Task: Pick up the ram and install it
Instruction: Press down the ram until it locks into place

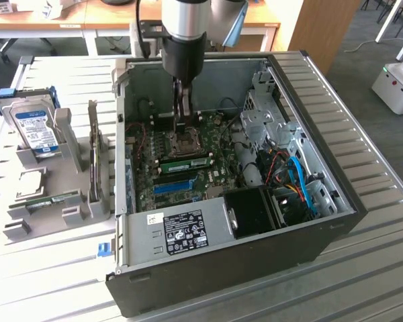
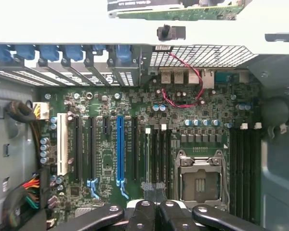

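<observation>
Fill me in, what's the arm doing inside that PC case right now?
The arm has its tool lowered into the open computer case, just above the motherboard near the CPU socket. Its fingers are shut. In the exterior view a green ram stick lies along the board just below the socket, close under the tool. In the wrist view a thin strip stands edge-on right in front of the fingertips; whether that is the ram, I can't tell. A hard drive sits in a holder outside the case.

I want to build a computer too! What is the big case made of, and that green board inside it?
The computer case looks like painted dark sheet metal, with thin bent walls. The motherboard looks like stiff green circuit board, probably fibreglass, with shiny solder dots and plastic slots.
</observation>
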`<state>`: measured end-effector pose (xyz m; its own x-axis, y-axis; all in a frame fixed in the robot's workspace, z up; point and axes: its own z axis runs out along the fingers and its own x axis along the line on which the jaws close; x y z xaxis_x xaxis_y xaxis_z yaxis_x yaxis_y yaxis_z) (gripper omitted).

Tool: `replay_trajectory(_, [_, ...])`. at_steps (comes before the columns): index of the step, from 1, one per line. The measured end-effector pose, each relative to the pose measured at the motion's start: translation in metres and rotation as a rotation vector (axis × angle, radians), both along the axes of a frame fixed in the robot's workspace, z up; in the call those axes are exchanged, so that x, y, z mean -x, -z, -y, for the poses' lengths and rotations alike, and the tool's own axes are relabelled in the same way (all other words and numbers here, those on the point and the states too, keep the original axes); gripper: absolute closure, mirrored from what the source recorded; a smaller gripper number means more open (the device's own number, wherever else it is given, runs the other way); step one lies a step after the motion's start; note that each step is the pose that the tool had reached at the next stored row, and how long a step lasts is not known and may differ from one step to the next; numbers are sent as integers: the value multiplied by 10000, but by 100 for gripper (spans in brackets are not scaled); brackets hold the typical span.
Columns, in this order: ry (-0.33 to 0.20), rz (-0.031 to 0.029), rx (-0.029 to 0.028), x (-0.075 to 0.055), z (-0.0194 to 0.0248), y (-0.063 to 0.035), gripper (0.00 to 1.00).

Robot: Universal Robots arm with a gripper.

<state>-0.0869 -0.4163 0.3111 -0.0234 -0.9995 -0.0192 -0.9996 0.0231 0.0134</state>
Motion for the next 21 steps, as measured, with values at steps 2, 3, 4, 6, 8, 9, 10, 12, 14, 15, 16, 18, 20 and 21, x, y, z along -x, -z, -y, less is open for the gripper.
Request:
replay_trajectory(2, [0,0,0,0,0,-41,89])
replay_trajectory(3, [-1,1,-1,0,0,-60,89])
replay_trajectory(4, [0,1,-2,0,0,-81,89])
replay_trajectory(6, [0,1,-2,0,0,-116,89])
replay_trajectory(8, [0,0,-1,0,0,-155,89])
replay_trajectory(9, [-1,1,-1,0,0,-174,89])
replay_trajectory(10, [-1,0,-1,0,0,-194,89])
replay_trajectory(12, [-1,1,-1,0,0,-226,89])
replay_trajectory(14, [-1,1,-1,0,0,-256,89])
replay_trajectory(15, [-1,1,-1,0,0,-269,89])
replay_trajectory(16, [-1,1,-2,0,0,-277,89])
replay_trajectory(18, [-1,2,-3,0,0,-278,89])
replay_trajectory(20, [0,1,-3,0,0,-278,89])
replay_trajectory(21, [-1,1,-2,0,0,-279,89])
